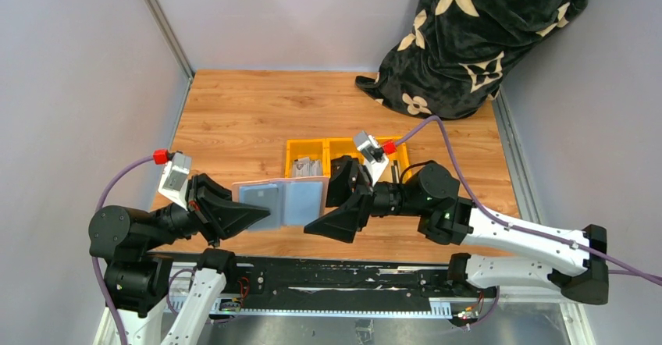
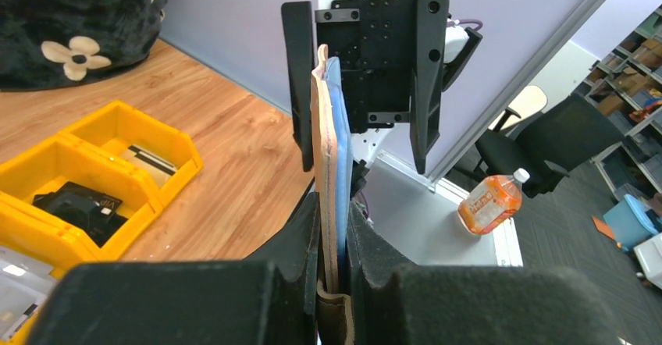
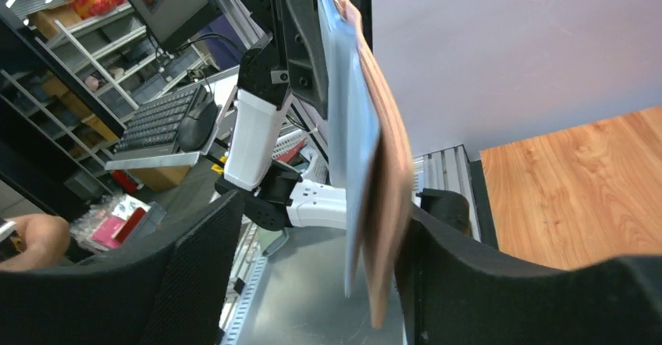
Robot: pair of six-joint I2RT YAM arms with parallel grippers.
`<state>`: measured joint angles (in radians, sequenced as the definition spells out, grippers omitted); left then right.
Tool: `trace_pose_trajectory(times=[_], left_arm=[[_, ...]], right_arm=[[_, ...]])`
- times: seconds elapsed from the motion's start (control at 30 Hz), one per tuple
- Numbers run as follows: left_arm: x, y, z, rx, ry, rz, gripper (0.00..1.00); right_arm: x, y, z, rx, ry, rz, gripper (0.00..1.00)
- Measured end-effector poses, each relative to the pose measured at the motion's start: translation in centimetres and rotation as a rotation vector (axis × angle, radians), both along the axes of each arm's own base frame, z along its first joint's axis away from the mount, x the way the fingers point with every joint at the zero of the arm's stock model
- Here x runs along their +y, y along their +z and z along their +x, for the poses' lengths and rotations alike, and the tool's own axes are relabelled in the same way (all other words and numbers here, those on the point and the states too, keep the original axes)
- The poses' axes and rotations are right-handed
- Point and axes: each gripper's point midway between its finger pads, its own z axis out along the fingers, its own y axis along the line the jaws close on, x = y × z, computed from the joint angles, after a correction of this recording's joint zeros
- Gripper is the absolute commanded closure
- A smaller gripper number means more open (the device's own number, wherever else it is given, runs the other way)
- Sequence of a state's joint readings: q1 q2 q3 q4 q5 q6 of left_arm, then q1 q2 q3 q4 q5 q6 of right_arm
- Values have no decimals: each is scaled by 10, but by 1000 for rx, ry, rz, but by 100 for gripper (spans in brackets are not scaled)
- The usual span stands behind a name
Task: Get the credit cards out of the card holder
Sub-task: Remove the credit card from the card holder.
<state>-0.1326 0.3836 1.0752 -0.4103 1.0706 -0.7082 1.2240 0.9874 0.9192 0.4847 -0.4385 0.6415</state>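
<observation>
Top cam: the card holder [image 1: 290, 202] is off the table [image 1: 234, 119], spread open over the near edge about mid-way along it. Its long axis runs left-right btwn the two arms. Your left gripper [image 1: 264, 214] is clenched on the holder's left half. The right gripper [image 1: 323, 202] has its jaws wide apart and straddles the holder's right edge w/o pinching it, so the right arm is the free one and sits at the open end. A pale rectangle [image 1: 260, 197] on the left half may be a card or just a slot; can't tell. Toward the table's ctr sits a yellow bin [image 1: 328, 140], w/ greyish flat pieces in its left compartment that look like credit cards [image 1: 307, 165]. Left wrist cam: holder is edge-on, blue face one side, tan back the other. Its near end is nipped btwn the left fingers [image 2: 289, 251] and its far end reaches up btwn the right fingers [image 2: 298, 87]. It lies hard by the view-left one, w/ a clear gap to the other. Right wrist cam: same from the far end. Holder is edge-on, just beside the view-right finger [image 3: 437, 243] and well apart from the view-left one. My read: the next move turns on that offset. You prob. need the right jaws shifted across the holder's thickness to ctr on a card edge, then a pull along the long axis, away from the left grip. Risk: you nip the whole flap, not the card.
</observation>
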Motion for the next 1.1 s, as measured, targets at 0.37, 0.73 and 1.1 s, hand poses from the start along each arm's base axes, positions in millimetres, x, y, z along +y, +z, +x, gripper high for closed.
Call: trace_pose_trajectory(times=[0.37, 0.73, 1.1], left_arm=[[1, -6, 9, 23, 36, 2, 52], [-1, -11, 2, 32, -9, 19, 65], [-3, -4, -13, 4, -75, 19, 72]], right_arm=[[36, -4, 28, 19, -135, -110, 100], [16, 5, 35, 14, -217, -85, 100], [11, 0, 35, -12, -223, -112, 100]])
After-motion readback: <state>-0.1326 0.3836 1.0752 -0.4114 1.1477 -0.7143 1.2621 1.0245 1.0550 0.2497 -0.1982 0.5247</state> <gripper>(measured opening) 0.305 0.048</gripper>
